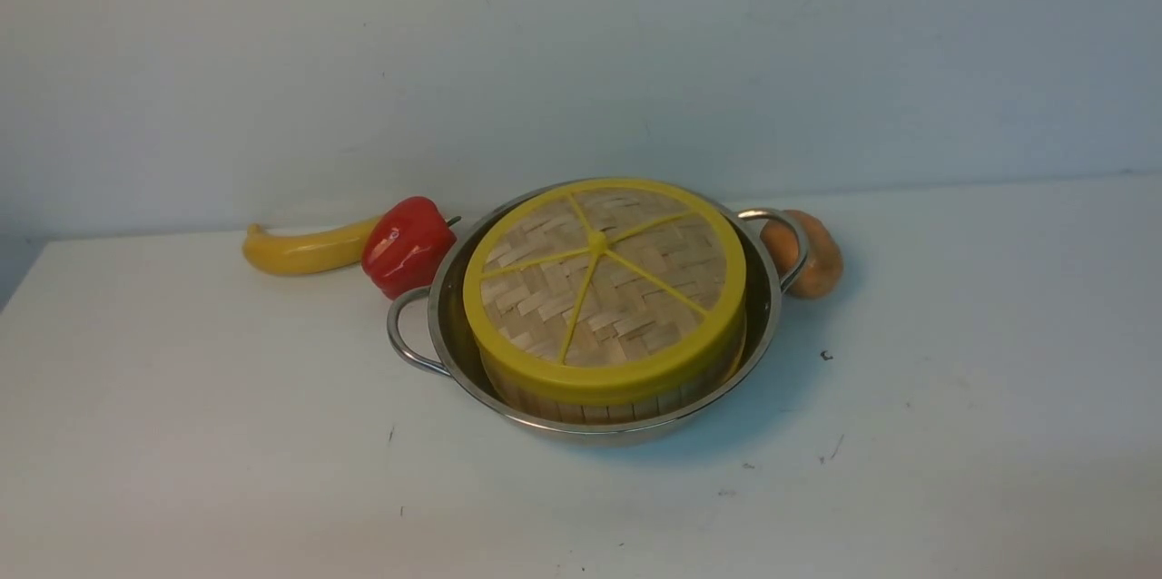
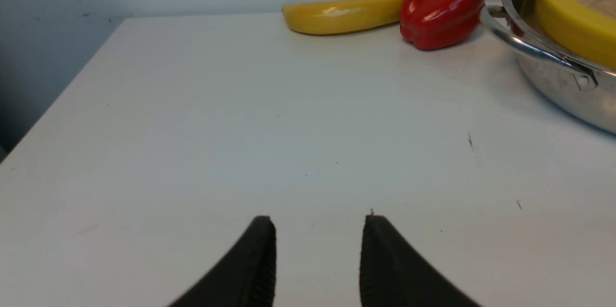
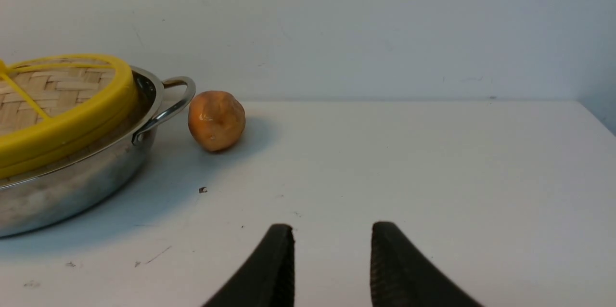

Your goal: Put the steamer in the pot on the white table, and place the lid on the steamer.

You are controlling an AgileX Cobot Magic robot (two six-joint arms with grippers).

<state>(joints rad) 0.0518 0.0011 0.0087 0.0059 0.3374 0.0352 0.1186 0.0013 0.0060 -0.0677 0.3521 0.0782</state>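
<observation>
The shiny steel pot (image 1: 758,338) stands mid-table on the white table (image 1: 182,434). Inside it sits the bamboo steamer (image 1: 590,407), only its slat wall showing. The woven lid (image 1: 604,284) with yellow rim and spokes lies on top of the steamer, slightly tilted. Neither arm shows in the front view. My left gripper (image 2: 317,223) is open over bare table, well short of the pot (image 2: 563,81) and the lid (image 2: 568,18). My right gripper (image 3: 332,230) is open too, with nothing between its fingers, apart from the pot (image 3: 72,186) and the lid (image 3: 62,119).
A red bell pepper (image 1: 407,245) and a yellow banana-like piece (image 1: 304,250) lie behind the pot's left handle. An orange-brown round fruit (image 1: 817,254) sits behind the right handle. The grey wall rises just behind them.
</observation>
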